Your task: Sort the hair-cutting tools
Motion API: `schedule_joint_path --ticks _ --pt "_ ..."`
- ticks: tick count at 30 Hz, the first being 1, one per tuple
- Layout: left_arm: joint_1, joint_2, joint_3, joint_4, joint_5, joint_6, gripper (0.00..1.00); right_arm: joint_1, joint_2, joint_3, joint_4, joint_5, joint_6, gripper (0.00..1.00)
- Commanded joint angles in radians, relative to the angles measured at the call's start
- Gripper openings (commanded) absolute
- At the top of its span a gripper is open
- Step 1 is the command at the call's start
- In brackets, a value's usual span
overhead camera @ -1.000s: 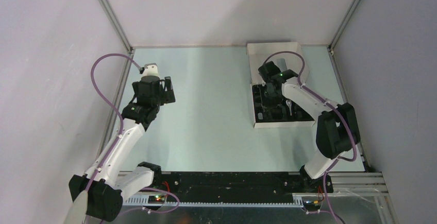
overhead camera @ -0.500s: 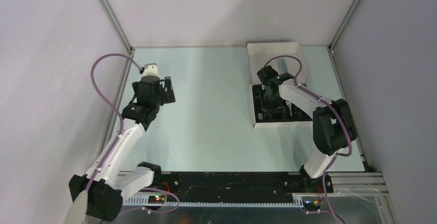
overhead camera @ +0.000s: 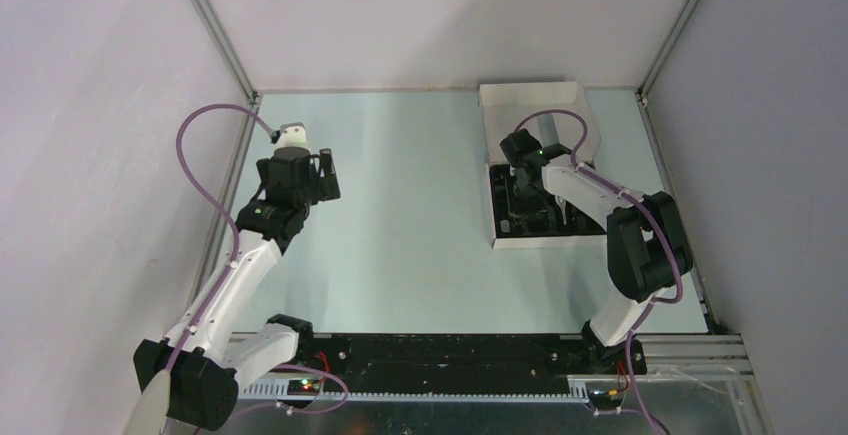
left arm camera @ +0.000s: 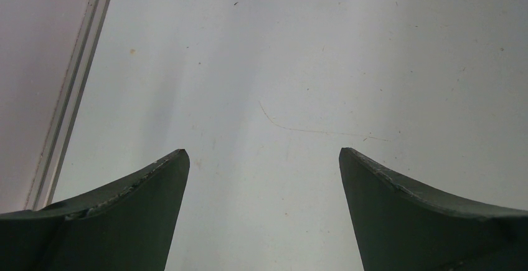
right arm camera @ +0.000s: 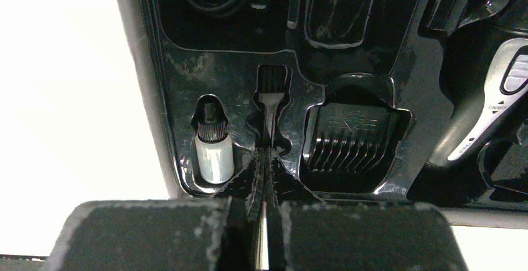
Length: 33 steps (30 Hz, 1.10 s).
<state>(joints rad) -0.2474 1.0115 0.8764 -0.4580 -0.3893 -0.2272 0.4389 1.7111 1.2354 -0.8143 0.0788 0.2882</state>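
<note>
We logged right gripper (right arm camera: 266,166) pinched shut on stick-brush (right arm camera: 270,99) handle; brush in tray (right arm camera: 205,78) slot, long axis straight ahead. Left gripper (left arm camera: 261,152) wide, far off over tabletop (left arm camera: 324,59).

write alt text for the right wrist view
The right gripper is shut on the handle of a thin black brush lying in its slot of a black moulded tray. A small white bottle sits left of it, a comb attachment right.
</note>
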Motion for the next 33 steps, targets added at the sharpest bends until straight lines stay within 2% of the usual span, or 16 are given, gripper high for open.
schedule_joint_path --ticks 1,8,17,24,33 --pt "0.005 -0.015 0.012 0.013 -0.015 0.009 0.97 -0.004 0.002 -0.024 0.019 -0.014 0.005 0.00" --pt "0.006 -0.015 0.011 0.013 -0.014 0.009 0.97 -0.006 -0.081 -0.024 0.027 -0.031 0.002 0.02" --pt "0.006 -0.012 0.011 0.015 -0.012 0.009 0.98 -0.008 -0.177 -0.016 0.005 0.008 -0.011 0.18" --pt "0.007 -0.011 0.011 0.013 -0.010 0.009 0.98 -0.008 -0.133 -0.017 0.003 0.066 -0.021 0.35" --pt "0.006 -0.011 0.011 0.013 -0.013 0.009 0.97 -0.007 -0.070 -0.017 0.012 0.098 -0.026 0.38"
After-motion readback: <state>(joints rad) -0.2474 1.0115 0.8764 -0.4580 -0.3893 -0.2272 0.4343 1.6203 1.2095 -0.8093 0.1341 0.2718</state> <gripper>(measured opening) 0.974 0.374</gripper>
